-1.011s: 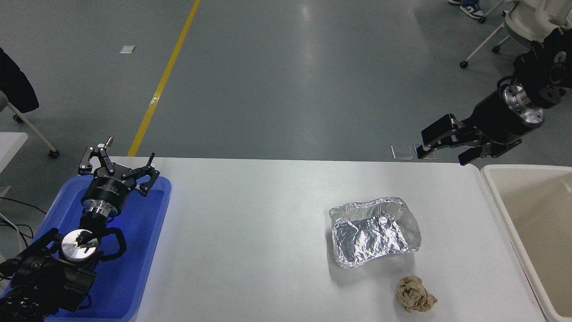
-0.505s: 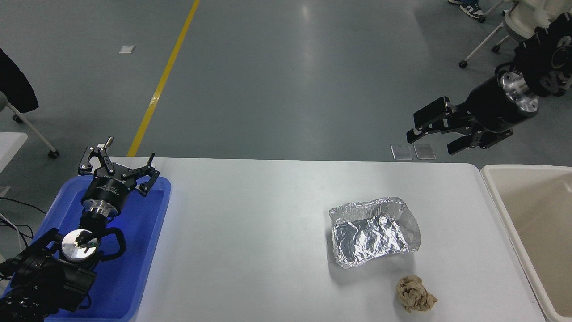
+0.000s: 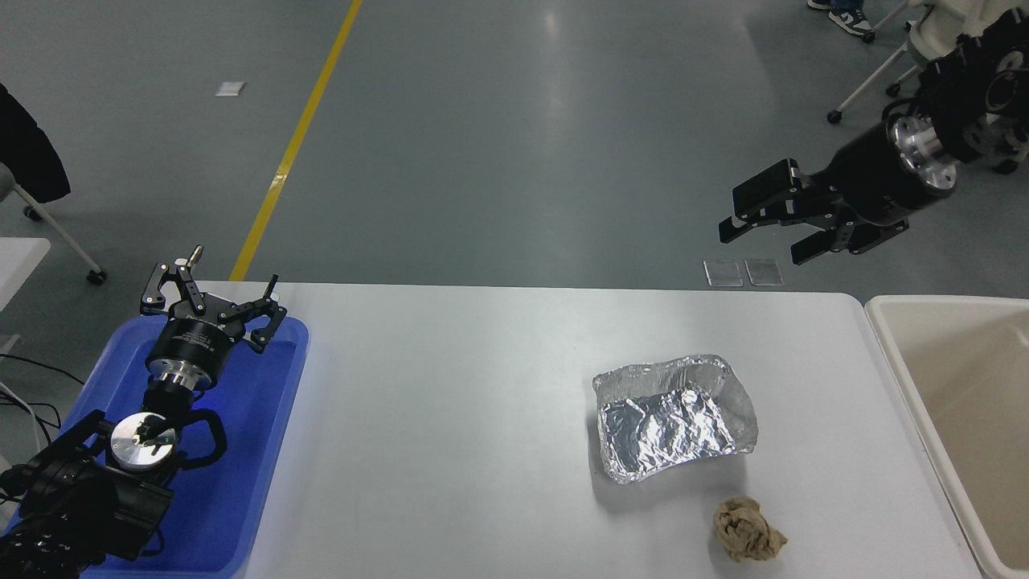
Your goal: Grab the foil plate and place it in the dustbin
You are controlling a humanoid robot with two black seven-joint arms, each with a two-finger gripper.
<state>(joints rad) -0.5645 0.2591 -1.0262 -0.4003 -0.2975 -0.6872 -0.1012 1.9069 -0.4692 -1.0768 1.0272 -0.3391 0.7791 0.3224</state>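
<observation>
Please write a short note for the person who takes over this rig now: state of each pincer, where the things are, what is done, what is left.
Left pincer: open, parked over the blue tray, holding nothing.
Right pincer: open, empty, in the air beyond the table's far edge.
Foil plate: on the white table, untouched; a crumpled paper ball lies just in front of it.
Dustbin: at the table's right end; the visible part looks empty.
Done: nothing yet.
Left: grasp the plate, carry it right, drop it in the dustbin.
</observation>
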